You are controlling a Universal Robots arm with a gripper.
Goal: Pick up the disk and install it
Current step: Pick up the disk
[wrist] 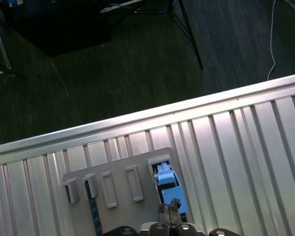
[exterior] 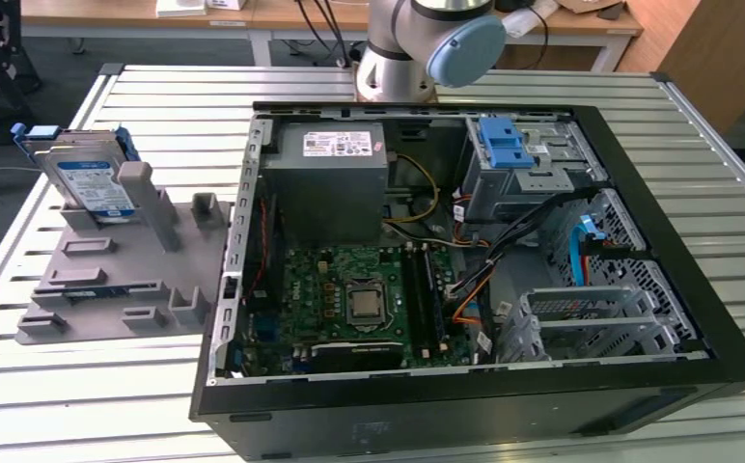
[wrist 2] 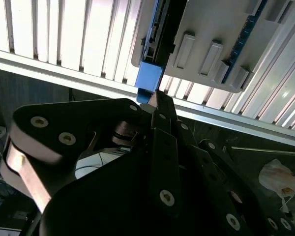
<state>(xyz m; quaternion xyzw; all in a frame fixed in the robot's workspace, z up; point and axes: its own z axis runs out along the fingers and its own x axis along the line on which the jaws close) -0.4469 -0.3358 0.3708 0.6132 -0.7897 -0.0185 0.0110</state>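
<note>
The gripper (wrist: 169,206), its fingers pressed together and holding nothing, hung above the upper end of the disk (wrist: 167,183); in the second wrist view the dark fingertips (wrist 2: 157,101) met just short of the disk's blue frame, though whether they touched it I could not tell. The disk stood upright in a slot at the end of a grey holder (wrist: 119,199), its labelled face turned toward the exterior camera. Toward the exterior view's right of that holder lay an open black computer case (exterior: 476,417). Inside it sat a grey power supply (exterior: 334,183), and a green circuit board (exterior: 346,289) lay nearer the camera. A metal drive cage (exterior: 534,178) with a blue latch (exterior: 507,145) filled one far corner, and another metal cage (exterior: 592,318) sat at the near right. Holder and case both rested on a surface (exterior: 720,174) of pale metal slats. The arm (exterior: 411,48) rose from the surface's far edge. Dark floor (wrist: 113,64) showed past the surface, and wooden desks (exterior: 308,14) stood behind it.
</note>
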